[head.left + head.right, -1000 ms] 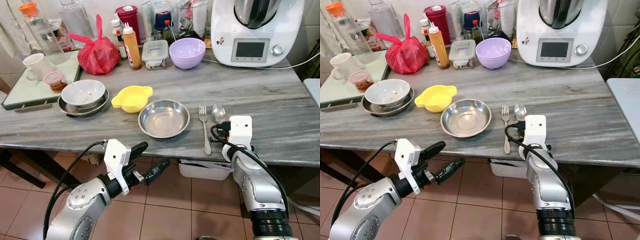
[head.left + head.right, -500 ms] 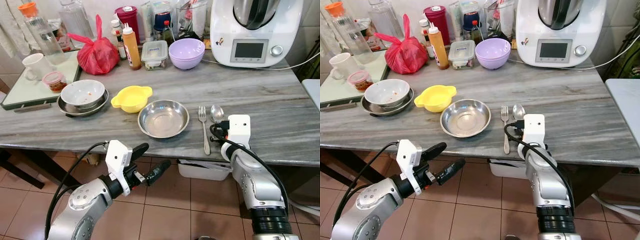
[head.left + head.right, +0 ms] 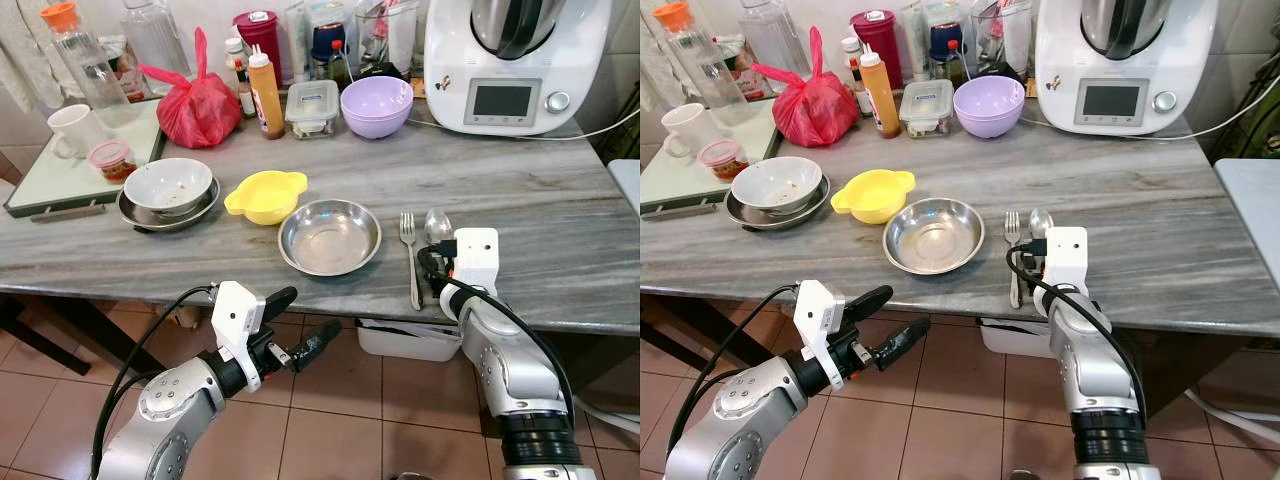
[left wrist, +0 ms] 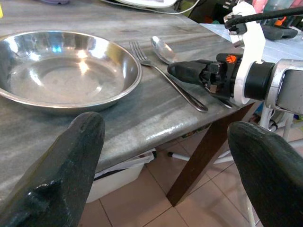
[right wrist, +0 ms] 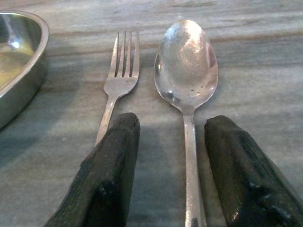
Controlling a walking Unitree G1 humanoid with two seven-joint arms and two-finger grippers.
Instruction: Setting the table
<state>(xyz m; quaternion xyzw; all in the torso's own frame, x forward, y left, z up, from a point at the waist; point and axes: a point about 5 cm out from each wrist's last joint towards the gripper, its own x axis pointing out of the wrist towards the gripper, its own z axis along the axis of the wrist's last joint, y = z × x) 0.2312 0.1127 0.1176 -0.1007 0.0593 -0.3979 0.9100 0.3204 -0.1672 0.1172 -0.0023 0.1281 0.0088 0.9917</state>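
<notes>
Right tool (image 5: 173, 189), fingers spread astride the spoon (image 5: 186, 66) handle at the counter's (image 3: 560, 200) near edge; left tool (image 3: 295, 325) open just off it.

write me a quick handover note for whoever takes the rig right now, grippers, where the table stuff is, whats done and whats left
Right gripper: open, low on the table, fingers straddling the spoon handle, not clamped.
Left gripper: open, holding nothing, just off the table edge in front of the steel plate.
Fork lies right of the plate, spoon right of the fork, roughly parallel.
Done: plate, fork and spoon laid out.
Left: probably withdraw the right gripper without nudging the spoon; the yellow bowl and dirty bowl sit beside the setting.
</notes>
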